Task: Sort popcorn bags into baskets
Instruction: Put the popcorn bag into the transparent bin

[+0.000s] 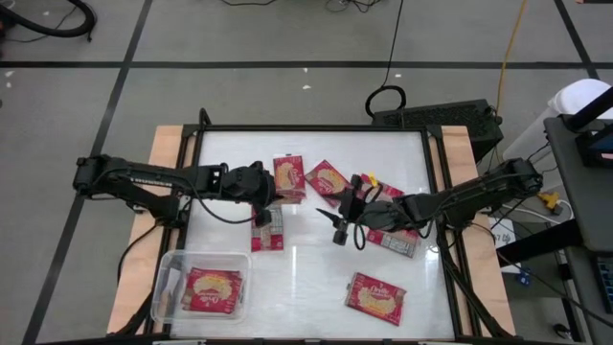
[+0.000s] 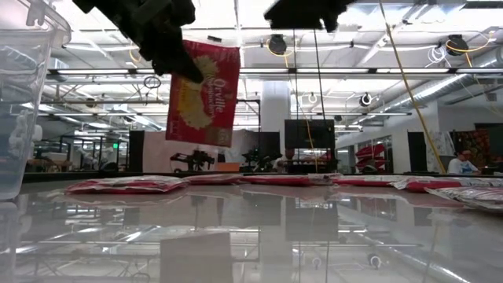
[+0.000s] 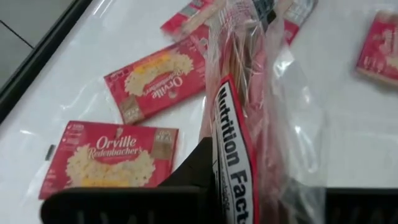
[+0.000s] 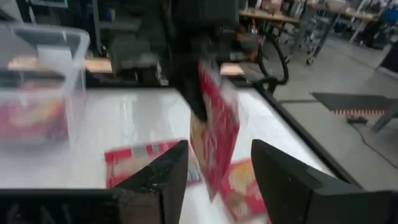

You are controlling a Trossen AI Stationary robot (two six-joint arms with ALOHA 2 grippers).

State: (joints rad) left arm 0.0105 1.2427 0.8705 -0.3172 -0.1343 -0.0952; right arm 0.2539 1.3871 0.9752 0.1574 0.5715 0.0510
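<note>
My left gripper (image 1: 261,195) is shut on one red popcorn bag (image 2: 203,94), which hangs in the air over the table's middle. Its grey-white printed panel (image 3: 231,162) faces the left wrist camera. My right gripper (image 1: 340,233) hovers open to the right of that bag, touching nothing; in its wrist view the hanging bag (image 4: 214,140) shows beyond its fingers. The clear basket (image 1: 170,264) stands at the near left corner with one bag (image 1: 213,288) lying flat in it. Several more bags lie flat on the table. My left gripper pinches the bag between its two fingers at an upper corner (image 2: 196,67), coming at it from above and slanting down. The bag hangs below the fingers nearly upright, lifted clear of the table, with its clear wrapper (image 3: 292,124) loose around it.
Flat bags lie at the far middle (image 1: 289,177) (image 1: 328,180), under the right arm (image 1: 397,240) and near the near right edge (image 1: 375,296). Raised black rails (image 1: 316,128) frame the white table. Bare table shows between the basket and the near right bag.
</note>
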